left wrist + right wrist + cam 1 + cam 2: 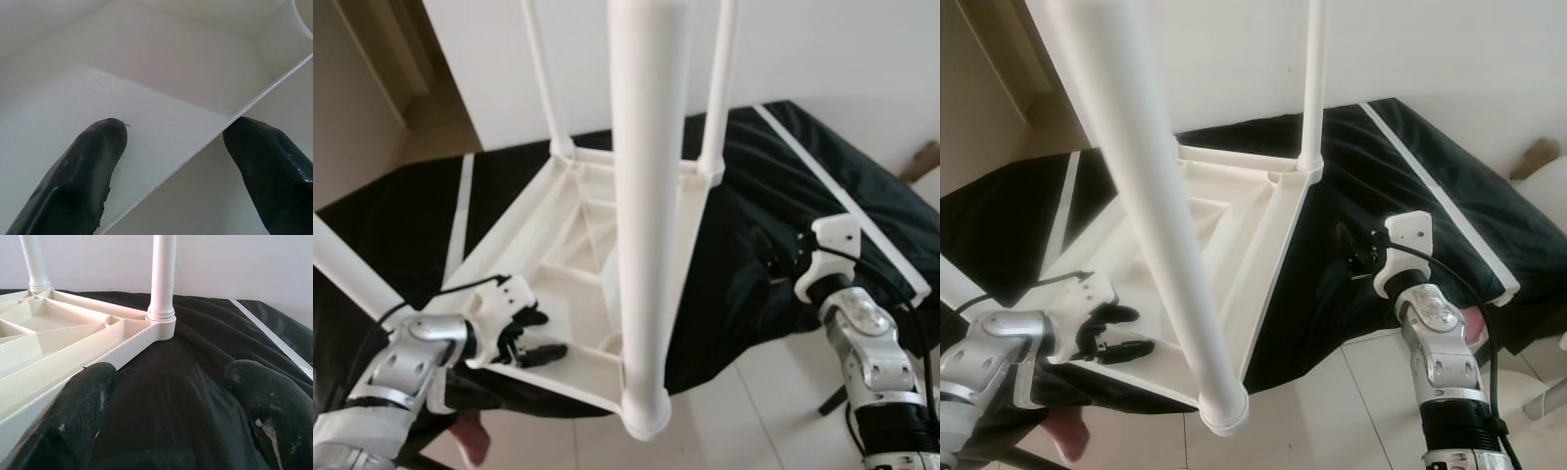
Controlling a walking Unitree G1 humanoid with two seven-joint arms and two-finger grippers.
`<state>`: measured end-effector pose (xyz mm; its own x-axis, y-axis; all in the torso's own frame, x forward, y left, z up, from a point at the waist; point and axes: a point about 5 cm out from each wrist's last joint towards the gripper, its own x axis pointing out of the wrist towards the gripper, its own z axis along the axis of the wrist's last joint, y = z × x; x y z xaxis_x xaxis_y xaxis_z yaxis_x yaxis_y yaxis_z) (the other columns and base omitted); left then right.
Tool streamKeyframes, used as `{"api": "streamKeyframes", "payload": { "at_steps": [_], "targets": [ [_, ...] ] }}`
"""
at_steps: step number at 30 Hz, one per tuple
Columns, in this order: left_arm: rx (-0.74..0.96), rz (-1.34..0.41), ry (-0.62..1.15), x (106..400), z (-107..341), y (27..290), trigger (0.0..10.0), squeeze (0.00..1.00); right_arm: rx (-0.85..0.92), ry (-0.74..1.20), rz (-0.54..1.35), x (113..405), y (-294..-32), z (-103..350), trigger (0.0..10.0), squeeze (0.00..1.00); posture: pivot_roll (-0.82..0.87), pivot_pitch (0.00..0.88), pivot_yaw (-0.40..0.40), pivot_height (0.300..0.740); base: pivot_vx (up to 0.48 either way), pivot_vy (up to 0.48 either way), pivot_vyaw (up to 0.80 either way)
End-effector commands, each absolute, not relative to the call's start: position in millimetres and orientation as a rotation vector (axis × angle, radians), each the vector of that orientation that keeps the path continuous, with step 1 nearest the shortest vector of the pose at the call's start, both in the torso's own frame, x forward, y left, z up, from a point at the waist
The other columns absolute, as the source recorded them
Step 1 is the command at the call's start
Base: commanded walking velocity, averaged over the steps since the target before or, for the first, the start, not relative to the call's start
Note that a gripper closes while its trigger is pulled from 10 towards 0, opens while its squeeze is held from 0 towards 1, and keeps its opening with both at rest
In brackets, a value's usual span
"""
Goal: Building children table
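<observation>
- Nearest you, at six o'clock, the near table leg (646,196) rises straight toward the camera from the near corner of the upturned white table top (582,245), its socket overhanging the white tiled floor (744,411).
- At eight o'clock your left gripper (530,338) reaches into the underside of the table top beside that corner. Its jaws stand wide, one black finger (78,181) on either side of a thin white rib (205,147); you cannot tell whether the pads touch it.
- At nine o'clock another leg (352,269) slants out of the left corner.
- At four o'clock your right gripper (1356,250) hovers over the black cloth (773,196), just beside the table top's right edge. Its jaws are wide apart and hold nothing; in the right wrist view black cloth lies between the two fingers (78,416).
- The table top lies upside down on the black cloth, ribbed side up, in the middle of the scene.
- At twelve and one o'clock the two far legs (720,88) stand upright in their corner sockets.
- Behind them stands a white wall (832,49).
</observation>
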<state>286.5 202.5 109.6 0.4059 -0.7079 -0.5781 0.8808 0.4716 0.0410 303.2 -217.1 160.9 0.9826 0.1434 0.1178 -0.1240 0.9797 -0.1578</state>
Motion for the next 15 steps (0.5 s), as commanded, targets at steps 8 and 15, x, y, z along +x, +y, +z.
{"api": "streamKeyframes", "payload": {
  "at_steps": [8, 15],
  "targets": [
    [0.29, -0.56, 0.556, 311.4, 107.6, 210.3, 10.0, 0.0, -0.171, -0.118, 0.145, 302.1, -211.6, 160.8, 10.0, 0.0, -0.04, 0.0, 0.084, 0.74, 0.0, 0.0, 0.0],
    [0.178, -0.493, 0.501, 317.9, 114.4, 187.0, 10.0, 0.0, -0.166, -0.129, 0.143, 303.4, -209.1, 163.9, 10.0, 0.0, -0.05, 0.0, 0.077, 0.74, 0.0, 0.0, 0.0]
  ]
}}
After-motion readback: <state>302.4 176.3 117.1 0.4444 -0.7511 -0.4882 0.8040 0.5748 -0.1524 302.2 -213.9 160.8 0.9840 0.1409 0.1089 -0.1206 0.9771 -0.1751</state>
